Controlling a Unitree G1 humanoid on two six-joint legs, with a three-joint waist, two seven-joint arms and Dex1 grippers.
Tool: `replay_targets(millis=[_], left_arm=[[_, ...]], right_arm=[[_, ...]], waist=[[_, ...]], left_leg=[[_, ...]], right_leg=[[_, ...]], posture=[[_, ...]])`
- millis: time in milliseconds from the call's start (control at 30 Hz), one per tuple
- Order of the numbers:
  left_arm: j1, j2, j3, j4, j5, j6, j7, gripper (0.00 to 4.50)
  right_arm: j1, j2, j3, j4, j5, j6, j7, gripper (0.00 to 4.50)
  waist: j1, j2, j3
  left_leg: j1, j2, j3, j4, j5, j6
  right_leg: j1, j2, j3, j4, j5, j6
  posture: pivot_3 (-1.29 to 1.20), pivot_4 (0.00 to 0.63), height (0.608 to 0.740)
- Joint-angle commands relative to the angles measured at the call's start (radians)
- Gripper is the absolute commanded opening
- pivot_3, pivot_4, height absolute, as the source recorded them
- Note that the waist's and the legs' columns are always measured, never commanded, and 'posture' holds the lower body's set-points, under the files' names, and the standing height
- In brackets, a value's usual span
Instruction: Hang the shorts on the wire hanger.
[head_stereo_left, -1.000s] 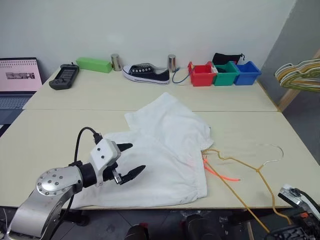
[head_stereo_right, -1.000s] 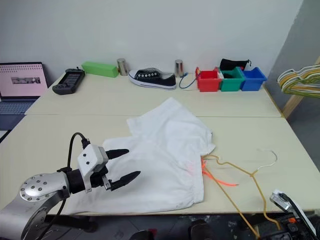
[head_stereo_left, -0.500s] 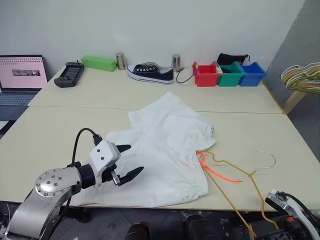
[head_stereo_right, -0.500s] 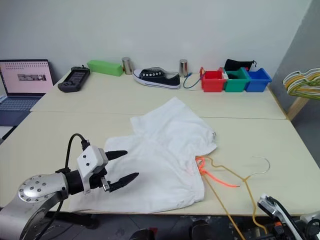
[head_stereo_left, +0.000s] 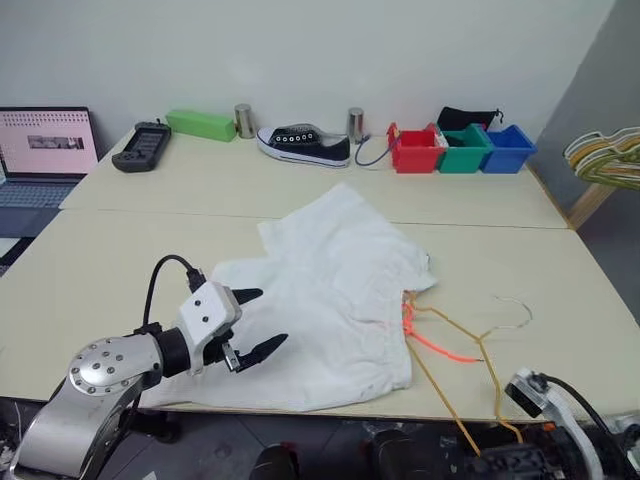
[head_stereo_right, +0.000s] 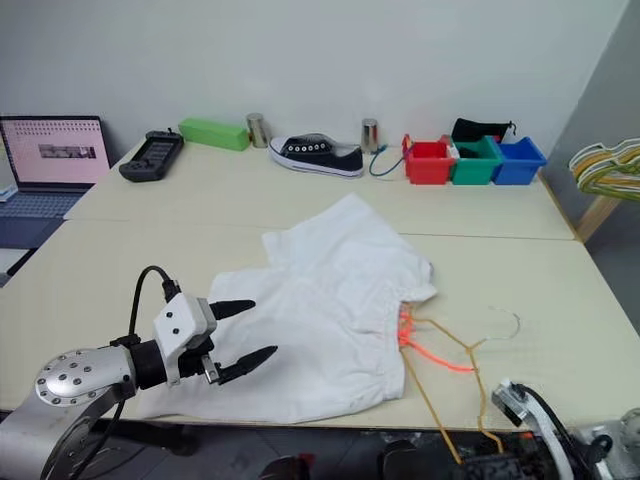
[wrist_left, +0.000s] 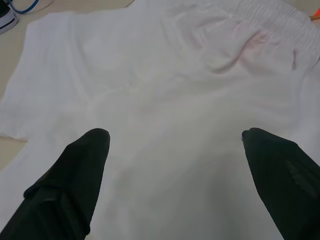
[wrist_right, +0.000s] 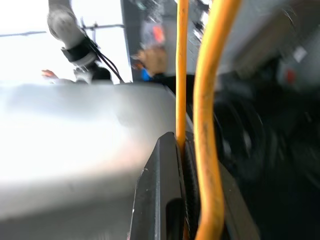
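My left hand (head_stereo_left: 254, 322) hovers spread wide over the white fabric shorts (head_stereo_left: 330, 290), holding nothing. My right hand (wrist_right: 187, 200) is pinched tight on the thin yellowish wire hanger (head_stereo_left: 470, 345).

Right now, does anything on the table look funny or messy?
Yes. The wire hanger sticks out past the table's front edge, with the right claw shut on its wire. The shorts lie crumpled, and their orange drawstring trails across the hanger.
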Motion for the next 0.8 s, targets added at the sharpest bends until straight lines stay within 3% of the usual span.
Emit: replay_targets(millis=[33, 200, 500, 633, 800], left_arm=[[-0.043, 0.011, 0.002, 0.004, 0.009, -0.015, 0.006, 4.49], [-0.046, 0.013, 0.002, 0.012, 0.015, -0.022, -0.006, 4.49], [-0.057, 0.005, -0.030, 0.028, 0.035, -0.046, -0.011, 4.49], [-0.062, 0.007, -0.033, 0.035, 0.037, -0.053, -0.013, 4.49], [-0.073, 0.007, -0.042, 0.046, 0.038, -0.058, -0.016, 4.49]], right_arm=[[-0.047, 0.083, -0.005, 0.069, 0.157, 0.008, -0.195, 0.00], [-0.034, 0.092, -0.010, 0.122, 0.288, -0.002, -0.382, 0.00], [-0.118, 0.115, 0.058, 0.227, 0.593, -0.219, -0.710, 0.00], [-0.188, 0.085, 0.077, 0.263, 0.610, -0.235, -0.732, 0.00], [-0.305, 0.054, 0.098, 0.323, 0.503, -0.193, -0.669, 0.00]], waist=[[0.000, 0.000, 0.000], [0.001, 0.005, -0.002], [-0.002, 0.005, -0.002], [-0.002, 0.005, -0.002], [-0.002, 0.005, -0.002]], left_leg=[[0.000, 0.000, 0.000, 0.000, 0.000, 0.000], [-0.012, -0.001, 0.000, 0.001, 0.000, 0.000], [-0.012, 0.000, 0.000, 0.001, 0.002, 0.003], [-0.011, -0.001, 0.001, 0.001, 0.003, 0.005], [-0.011, -0.001, 0.008, 0.001, 0.003, 0.005]], right_leg=[[0.000, 0.000, 0.000, 0.000, 0.000, 0.000], [-0.005, 0.001, 0.001, 0.002, 0.004, 0.007], [-0.005, 0.002, 0.002, 0.002, 0.003, 0.004], [-0.005, 0.002, 0.005, 0.002, 0.004, 0.005], [-0.007, 0.005, 0.016, 0.002, 0.005, 0.008]], posture=[[-0.15, 0.091, 0.740], [-0.16, 0.095, 0.740], [-0.17, 0.093, 0.740], [-0.17, 0.090, 0.740], [-0.17, 0.091, 0.740]])
